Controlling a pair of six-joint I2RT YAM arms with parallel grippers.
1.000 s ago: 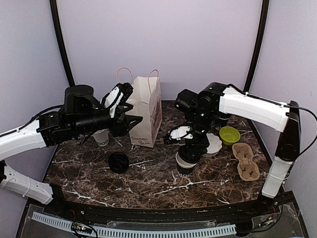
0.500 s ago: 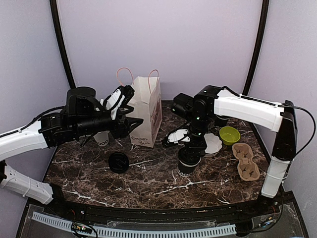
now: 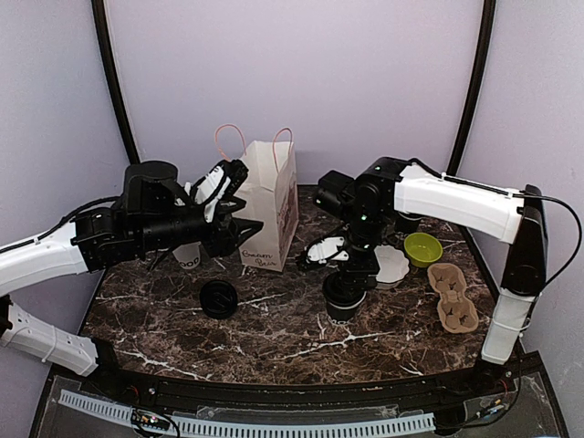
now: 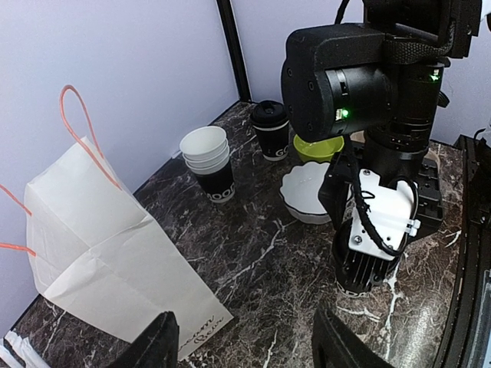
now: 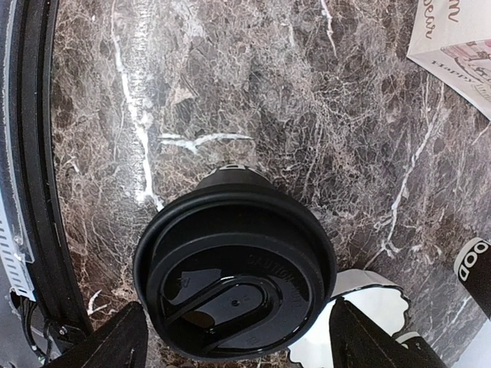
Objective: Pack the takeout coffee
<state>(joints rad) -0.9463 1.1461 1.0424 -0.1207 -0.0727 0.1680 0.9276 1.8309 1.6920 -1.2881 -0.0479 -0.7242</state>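
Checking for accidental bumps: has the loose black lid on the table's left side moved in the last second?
No. The black lid lies in the same spot, just as far in front of the white paper bag as before.

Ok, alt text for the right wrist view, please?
Top-down on a black lidded coffee cup standing on the dark marble table, jaws spread wide on either side of it. The corner of a white paper bag shows top right, a white scalloped dish lower right.

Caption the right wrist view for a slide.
Right gripper, jaws spread, poised over a lidded black takeout coffee cup standing on the marble table.
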